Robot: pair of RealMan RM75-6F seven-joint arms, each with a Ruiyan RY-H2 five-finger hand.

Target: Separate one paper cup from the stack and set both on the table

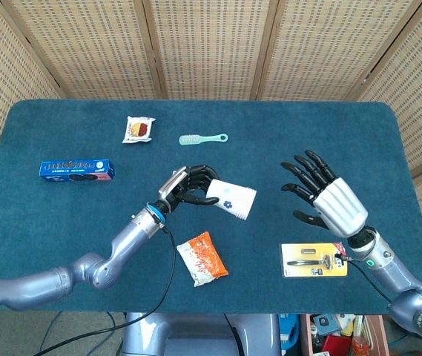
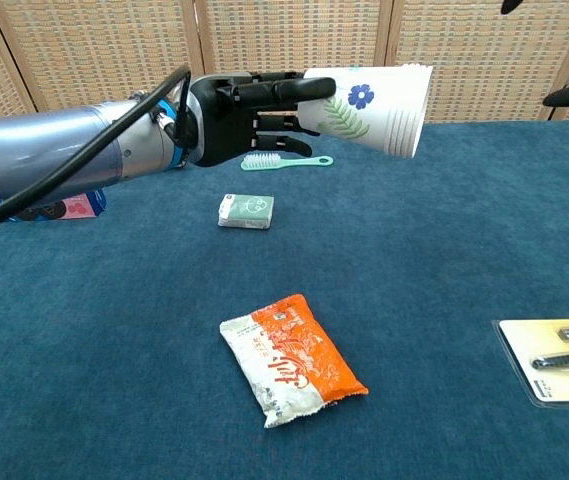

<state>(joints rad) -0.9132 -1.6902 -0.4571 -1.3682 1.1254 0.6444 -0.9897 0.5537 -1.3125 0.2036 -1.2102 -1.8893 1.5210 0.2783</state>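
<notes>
- Up above the table, the left hand grips the stack of paper cups near its closed base, black jointed fingers wrapped around the tapered wall.
- The stack lies on its side in the air, clear of the cloth, with its open rim pointing toward the right hand; the chest view shows several thin rims nested close at the mouth.
- Its paper is white and smooth, printed with a blue flower and green leaves.
- The right hand is spread wide and holds nothing: dark fingers fanned, a pale ribbed shell across its back, well apart from the cup rim.
- A silvery, rounded metal forearm carries the left hand, with a blue ring at the wrist and a black cable trailing off it.
- The table is covered in a deep blue, carpet-like cloth with rounded corners.
- On it lie a crinkled orange and white snack packet, a small pale green square packet, and a mint green plastic brush with a slim handle.
- A long blue box and a small white wrapped snack sit toward the left.
- A flat yellow card holding a razor lies just below the right hand.
- Woven wicker screens in pale wooden frames stand behind.
</notes>
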